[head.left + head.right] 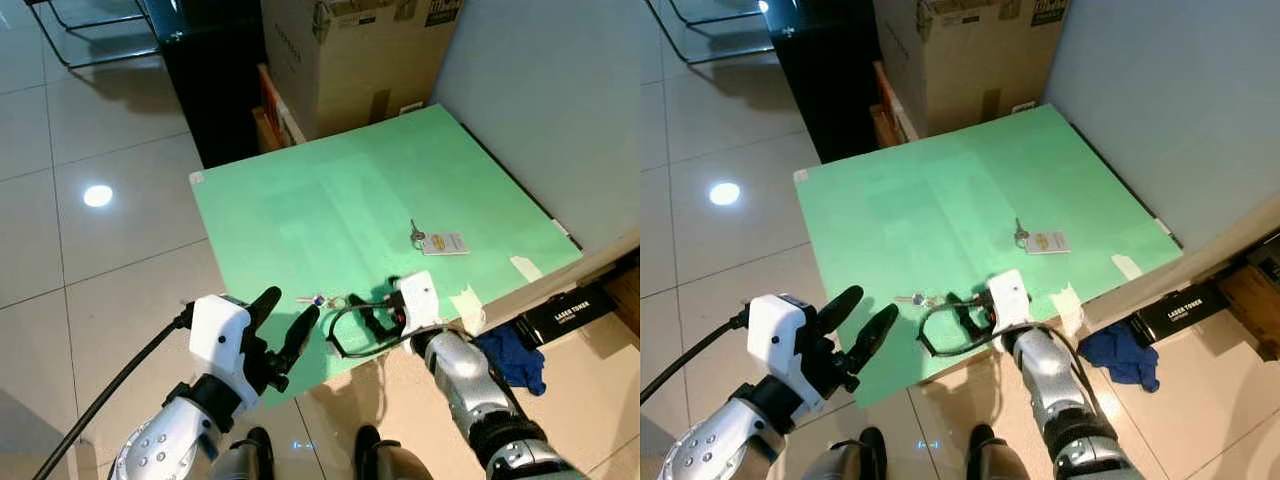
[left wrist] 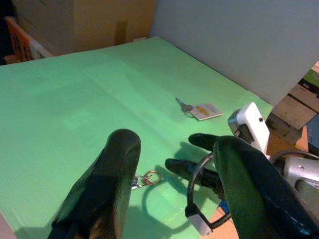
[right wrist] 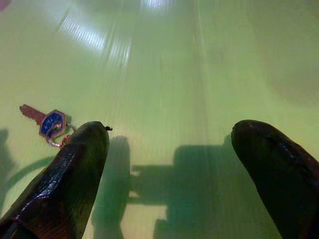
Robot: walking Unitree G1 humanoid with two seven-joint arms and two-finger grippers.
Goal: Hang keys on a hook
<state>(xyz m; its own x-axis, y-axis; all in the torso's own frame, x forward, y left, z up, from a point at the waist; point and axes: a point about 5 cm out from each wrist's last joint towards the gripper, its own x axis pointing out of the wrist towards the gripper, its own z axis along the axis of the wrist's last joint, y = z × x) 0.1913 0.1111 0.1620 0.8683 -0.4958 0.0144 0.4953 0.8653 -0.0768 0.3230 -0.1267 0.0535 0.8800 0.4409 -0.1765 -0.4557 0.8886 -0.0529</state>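
A small key with a blue head on rings lies near the front edge of the green board. A second key with a white tag lies farther right. My right gripper hovers low over the board just right of the blue key, open with nothing between its fingers; in the right wrist view the blue key lies beside one finger. My left gripper hovers open at the board's front edge, just left of the blue key.
A black cable loop hangs above the board by my right wrist. A cardboard box and a black cabinet stand behind the board, a grey wall to its right. A blue cloth and a black carton lie front right.
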